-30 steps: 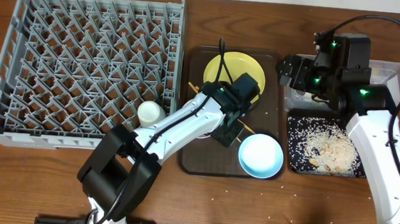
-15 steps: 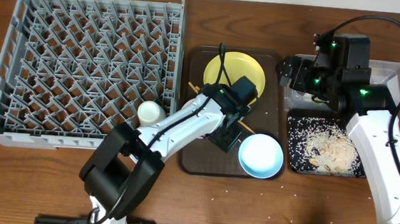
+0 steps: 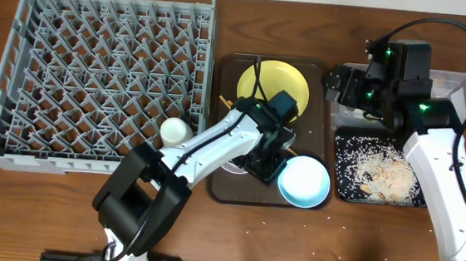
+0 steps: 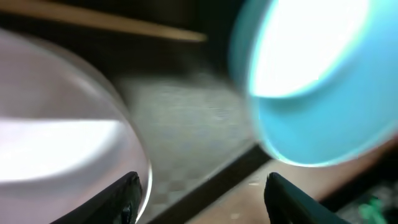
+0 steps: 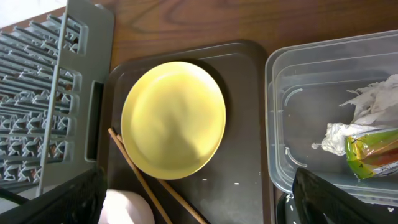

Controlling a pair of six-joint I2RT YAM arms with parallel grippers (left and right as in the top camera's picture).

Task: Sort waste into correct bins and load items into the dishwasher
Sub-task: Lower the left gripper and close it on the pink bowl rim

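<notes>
Two fingers of your left gripper stand apart with nothing between them, low over the brown tray. The white bowl sits just beside one finger and the light blue bowl beside the other, with the chopsticks beyond. Your right gripper hangs wide open and empty above the yellow plate and the clear tub, which holds the napkin and the wrapper. Rice lies in the black tray. The small white cup stands in the dish rack.

The jaws stand apart above the brown tray. A blurred white bowl sits beside one jaw, and a light blue bowl lies just beyond the other.
</notes>
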